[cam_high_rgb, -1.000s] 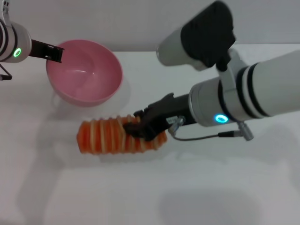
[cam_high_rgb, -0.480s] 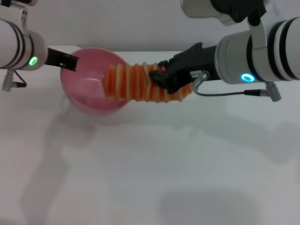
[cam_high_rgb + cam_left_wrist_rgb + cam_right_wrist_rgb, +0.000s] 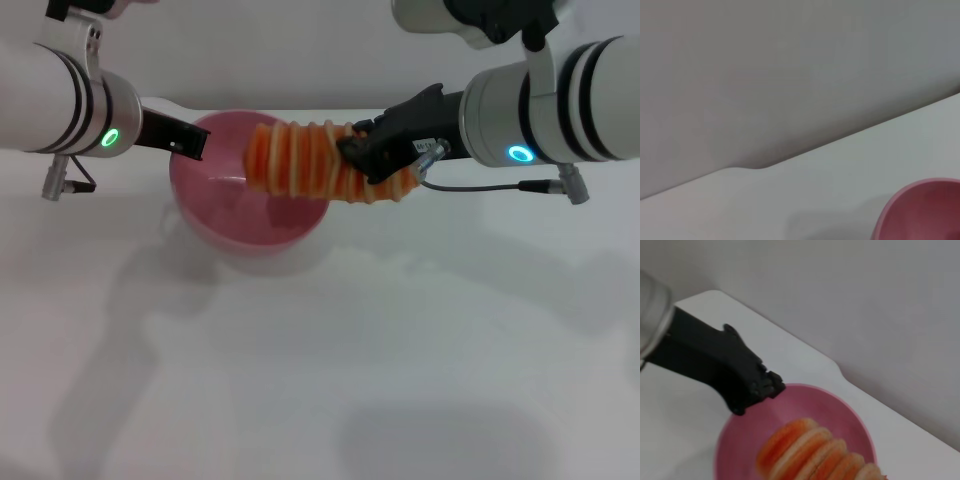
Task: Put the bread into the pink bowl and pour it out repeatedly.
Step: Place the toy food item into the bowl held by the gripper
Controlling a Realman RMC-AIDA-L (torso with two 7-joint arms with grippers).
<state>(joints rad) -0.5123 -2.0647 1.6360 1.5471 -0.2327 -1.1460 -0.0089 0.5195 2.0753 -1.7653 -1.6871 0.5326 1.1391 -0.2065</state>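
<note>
The bread (image 3: pixel 295 160), an orange-brown loaf with cream ridges, hangs level in the air, its free end over the pink bowl (image 3: pixel 250 235). My right gripper (image 3: pixel 355 155) is shut on the loaf's right end. My left gripper (image 3: pixel 190 140) is shut on the bowl's left rim. In the right wrist view the bread (image 3: pixel 810 450) sits above the bowl's (image 3: pixel 740 440) opening, with the left gripper (image 3: pixel 760 387) on the rim beyond it. Only a slice of the bowl's rim (image 3: pixel 925 210) shows in the left wrist view.
The white table (image 3: pixel 350 350) spreads out in front of the bowl. A grey wall (image 3: pixel 280 50) rises behind the table's back edge. A thin cable (image 3: pixel 480 185) loops under my right wrist.
My right gripper lifted the bread off the table and carried it back and right over the bowl. My left gripper shifted the bowl to the right, toward the bread.
</note>
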